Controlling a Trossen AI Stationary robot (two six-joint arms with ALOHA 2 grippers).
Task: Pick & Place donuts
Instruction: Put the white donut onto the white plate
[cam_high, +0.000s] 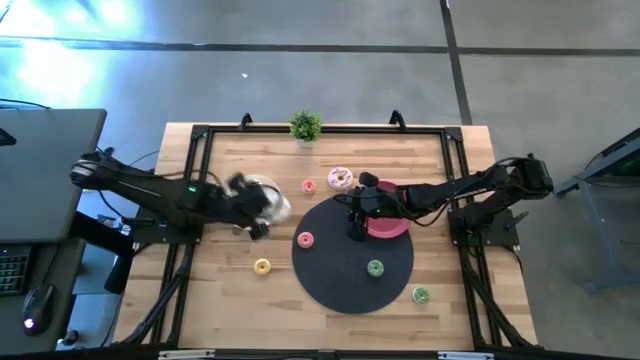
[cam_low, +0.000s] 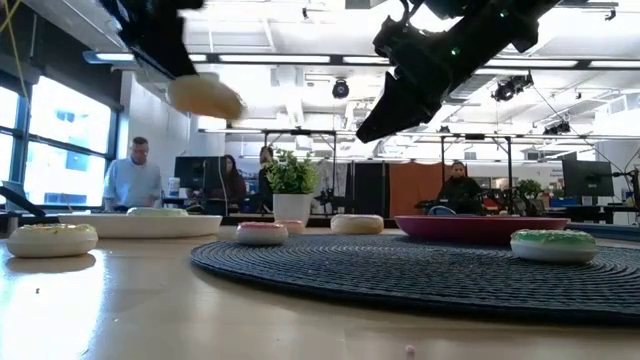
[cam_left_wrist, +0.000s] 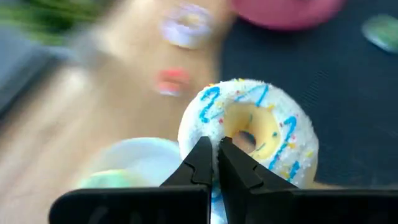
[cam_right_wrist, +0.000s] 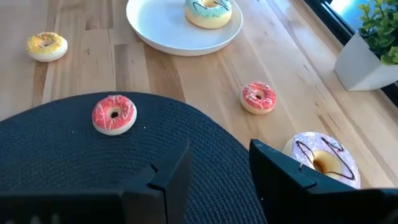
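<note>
My left gripper (cam_high: 252, 208) is shut on a white donut (cam_left_wrist: 249, 130) with blue streaks and sprinkles, held in the air (cam_low: 205, 95) above the white plate (cam_high: 270, 190). A green-frosted donut (cam_right_wrist: 208, 12) lies on that plate. My right gripper (cam_right_wrist: 217, 168) is open and empty above the black round mat (cam_high: 350, 265), beside the pink-red plate (cam_high: 392, 227). Loose donuts lie flat: a red one (cam_right_wrist: 114, 114) and a green one (cam_high: 375, 267) on the mat, and a pink one (cam_right_wrist: 257, 97), a lilac-white one (cam_right_wrist: 323, 158), a yellow one (cam_right_wrist: 46, 45) and a green one (cam_high: 421, 294) on the wood. My left gripper pinches the white donut's ring between its two fingers (cam_left_wrist: 202, 163), at the part of the rim nearest the wrist (cam_left_wrist: 214, 127). The donut is lifted clear of the plate and table and hangs tilted below the fingers.
A small green potted plant (cam_high: 305, 127) stands at the table's far edge. A black frame rail (cam_high: 320, 128) runs round the tabletop. People sit and stand in the room beyond the table (cam_low: 135, 175). Bare wood lies at the near left (cam_high: 230, 300).
</note>
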